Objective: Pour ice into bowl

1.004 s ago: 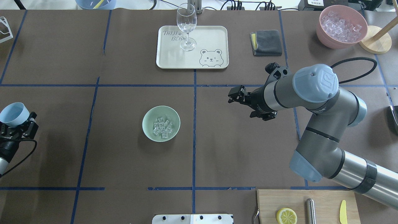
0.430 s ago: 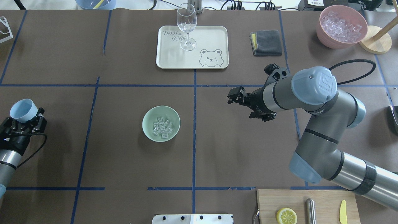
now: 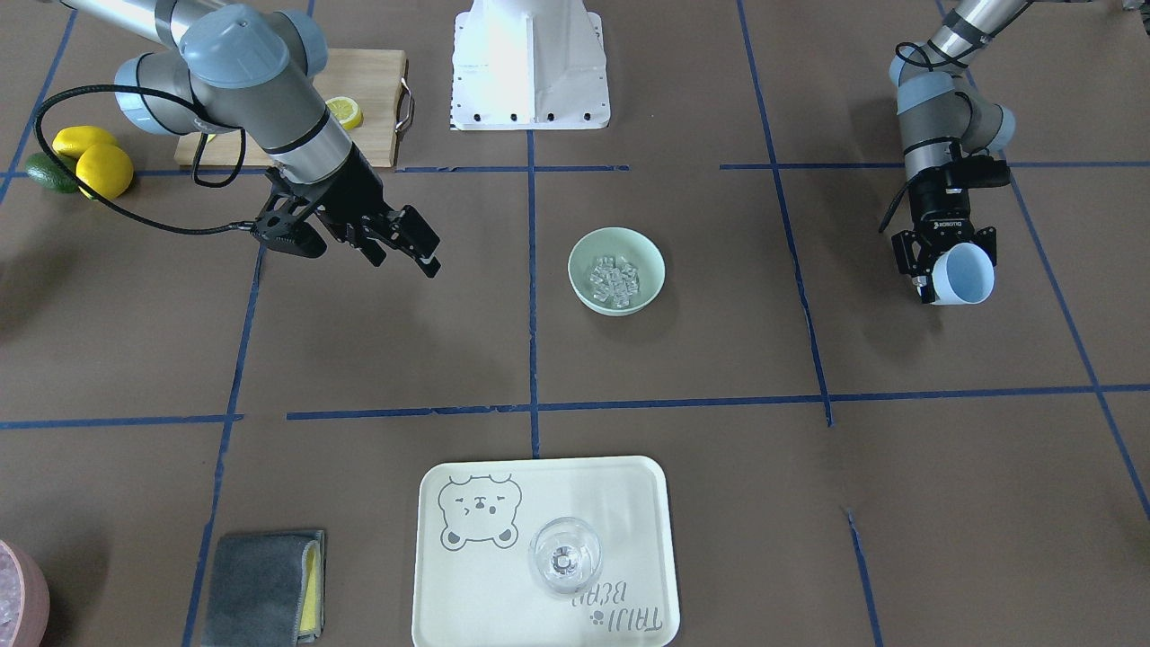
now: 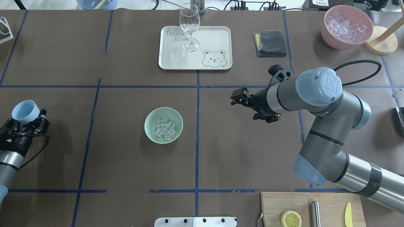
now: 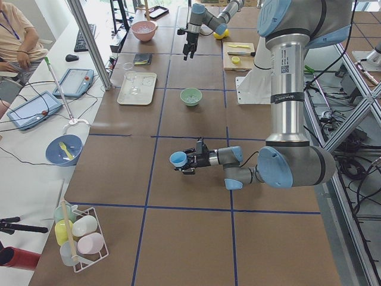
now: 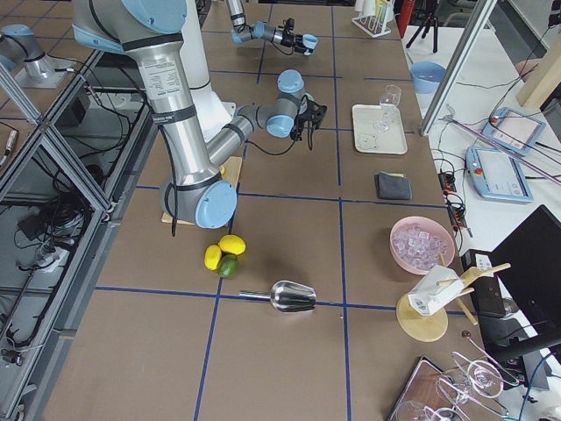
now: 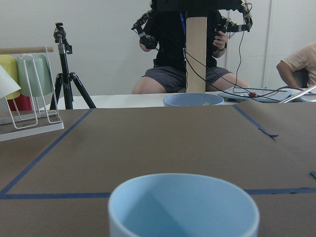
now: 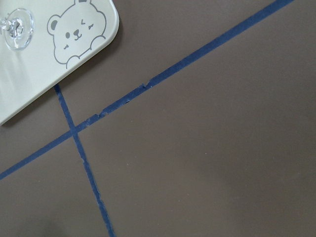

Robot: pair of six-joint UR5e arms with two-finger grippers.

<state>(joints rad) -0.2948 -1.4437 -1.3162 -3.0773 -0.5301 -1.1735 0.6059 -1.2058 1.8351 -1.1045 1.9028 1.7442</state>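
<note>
Left pincer (image 4: 29, 121) is clamped on the blue cup (image 4: 25, 111) over the table's (image 4: 126, 176) left part. The cup's mouth is up, and from the wrist view we see a bare blue inside, no cubes at all.

Out from there, the bowl (image 4: 163, 125) sits well apart to that pincer's right, near the table's middle. The ice (image 4: 164, 129) is heaped in its bottom, clear of the rim. We'd call the pour done. What's left, by our reading, is parking the cup, so the bowl now matters mostly as something to steer clear of.

Right pincer (image 3: 406, 259) hangs above the table on the bowl's other side with its jaws spread and nothing between them. It's the nearer of the two to the bowl, though we see no job for it.

Farther out, the glass (image 4: 189, 26) stands on the tray (image 4: 217, 34), and we can't tell whether it holds anything. At the far right, the pink bowl (image 4: 331, 37) is loaded with ice.
</note>
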